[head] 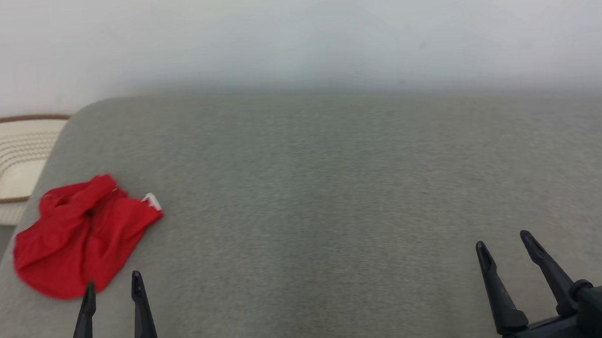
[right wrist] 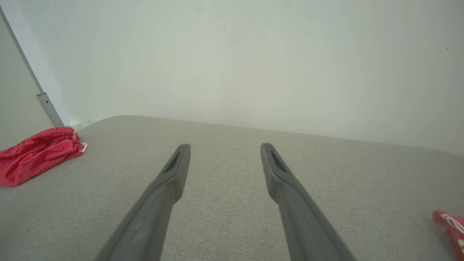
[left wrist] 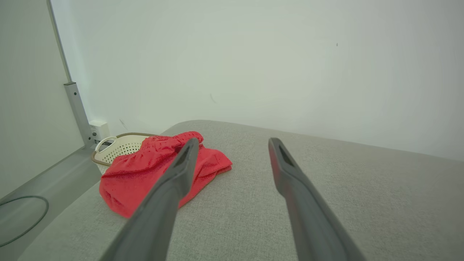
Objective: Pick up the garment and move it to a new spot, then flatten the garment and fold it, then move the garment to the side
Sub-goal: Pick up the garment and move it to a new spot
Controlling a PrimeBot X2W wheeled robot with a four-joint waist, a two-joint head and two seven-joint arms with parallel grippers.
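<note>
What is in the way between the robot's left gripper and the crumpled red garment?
Nothing visible is. The left gripper is open, its fingertips well above the table and still short of the red garment, which lies crumpled on the grey cushion. No other thing sits between them.

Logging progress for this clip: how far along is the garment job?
Nothing looks done: the red garment lies crumpled near the left edge of the grey surface. Nothing in hand: the left gripper and right gripper are open and empty. Picking up, moving, flattening, folding and setting aside all remain.
</note>
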